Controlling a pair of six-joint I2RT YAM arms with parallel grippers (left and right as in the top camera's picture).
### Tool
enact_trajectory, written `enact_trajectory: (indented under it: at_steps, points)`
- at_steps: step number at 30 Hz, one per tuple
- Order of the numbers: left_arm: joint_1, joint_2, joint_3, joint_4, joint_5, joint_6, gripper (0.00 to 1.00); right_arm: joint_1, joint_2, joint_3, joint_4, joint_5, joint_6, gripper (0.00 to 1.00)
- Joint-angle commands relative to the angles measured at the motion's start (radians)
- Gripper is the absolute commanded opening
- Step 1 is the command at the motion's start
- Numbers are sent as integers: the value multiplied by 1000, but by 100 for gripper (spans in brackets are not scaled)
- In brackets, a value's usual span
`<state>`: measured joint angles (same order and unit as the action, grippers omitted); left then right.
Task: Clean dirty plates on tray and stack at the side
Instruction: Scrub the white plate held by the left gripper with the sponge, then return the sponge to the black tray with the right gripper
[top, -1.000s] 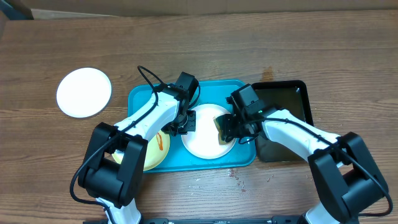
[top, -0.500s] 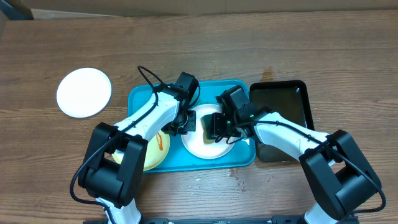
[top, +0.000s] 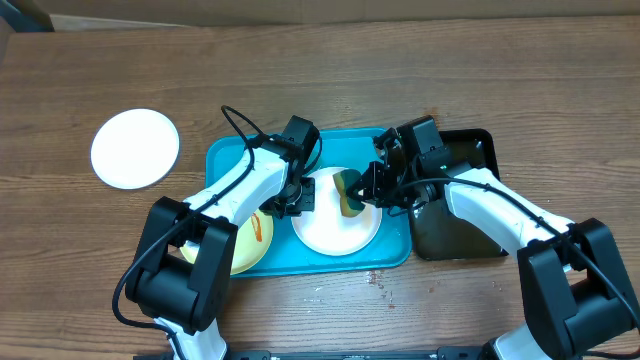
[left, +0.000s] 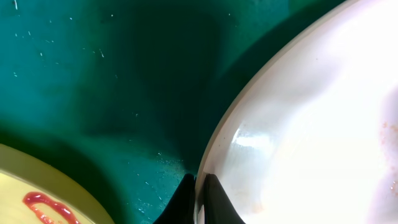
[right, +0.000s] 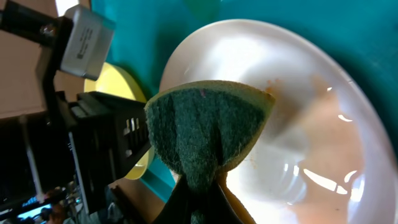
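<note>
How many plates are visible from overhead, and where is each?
3. The first white plate lies on the table, far left. The second white plate is in the middle of the blue tray. The yellow plate is at the tray's left end, partly under the left arm.

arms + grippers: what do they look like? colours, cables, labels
Both alike: left arm and right arm have white tubular links and bulky black joints. The left gripper and right gripper are black with thin dark fingers. A black cable loops off the left wrist. No readable markings.
</note>
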<state>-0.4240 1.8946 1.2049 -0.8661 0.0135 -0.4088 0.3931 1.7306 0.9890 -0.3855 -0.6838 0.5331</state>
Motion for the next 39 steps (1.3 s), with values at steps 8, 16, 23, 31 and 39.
enact_trajectory:
  at_steps: [8,16,23,31,39]
  points:
    - [-2,8,-6,7,-20,21,4,-37,-27,13,36,-33,-49,4]
    - [-1,6,68,-59,-46,73,4,-206,-179,35,-130,34,-125,4]
    - [-23,-29,204,-150,-201,71,4,-378,-249,34,-445,360,-222,4]
    - [-99,-116,355,-232,-555,72,4,-428,-244,-33,-507,571,-227,4]
    - [-282,-201,378,-216,-1004,155,4,-428,-243,-109,-451,571,-227,4]
